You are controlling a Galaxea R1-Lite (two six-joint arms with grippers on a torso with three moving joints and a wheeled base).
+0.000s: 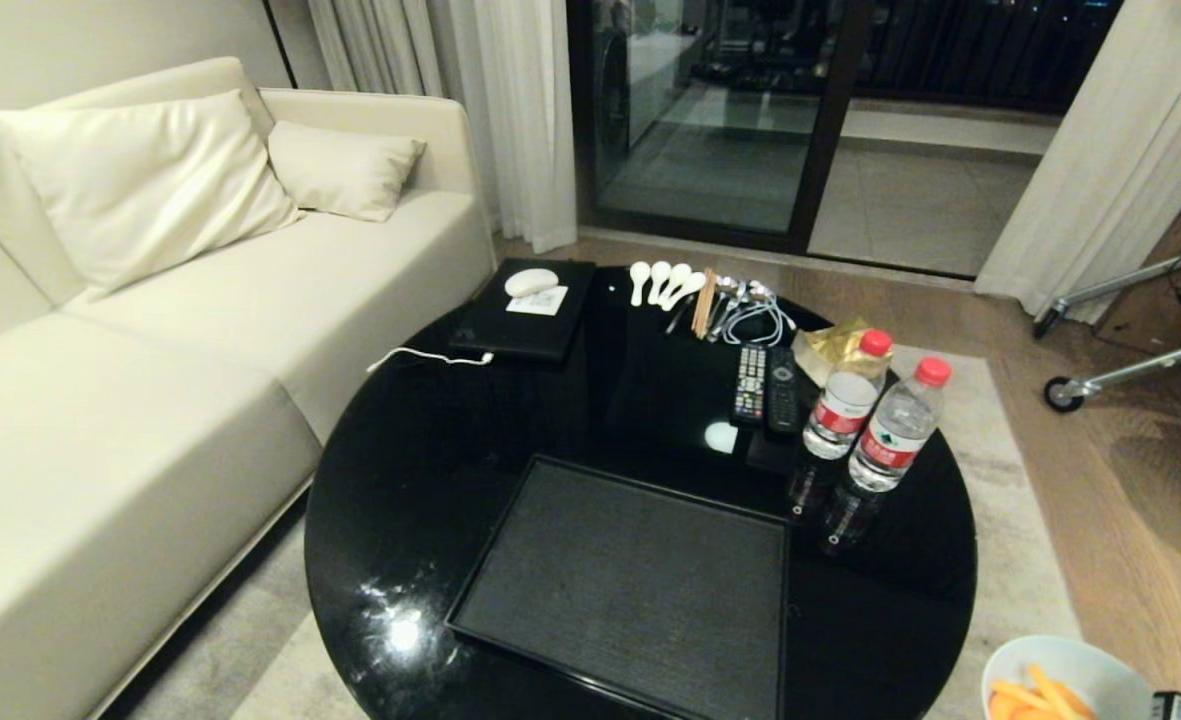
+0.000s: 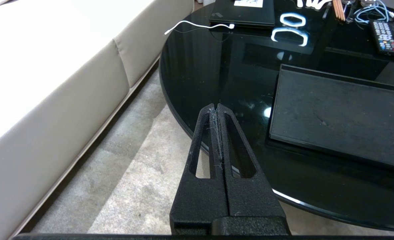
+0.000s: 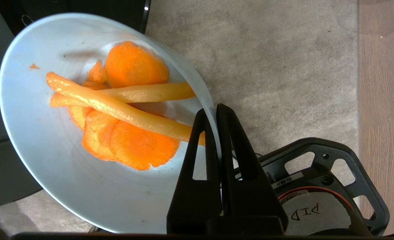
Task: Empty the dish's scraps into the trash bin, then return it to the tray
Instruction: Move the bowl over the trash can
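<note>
My right gripper (image 3: 214, 111) is shut on the rim of the dish (image 3: 50, 173), a small white bowl held off the table over the grey rug. Orange slices and strips, the scraps (image 3: 123, 113), lie inside it. In the head view the dish (image 1: 1065, 670) peeks in at the lower right corner, beside the table, with the scraps (image 1: 1035, 695) showing. The tray (image 1: 630, 580) lies bare on the near part of the round black table (image 1: 430, 470). My left gripper (image 2: 217, 107) hangs shut and holding nothing over the table's near left edge. The trash bin is out of view.
Two water bottles (image 1: 875, 425), two remotes (image 1: 765, 385), spoons and chopsticks (image 1: 680, 290), a cable and a black laptop-like slab (image 1: 525, 320) sit on the table's far half. A cream sofa (image 1: 150, 350) stands to the left. A wheeled black base part (image 3: 330, 186) lies under the right gripper.
</note>
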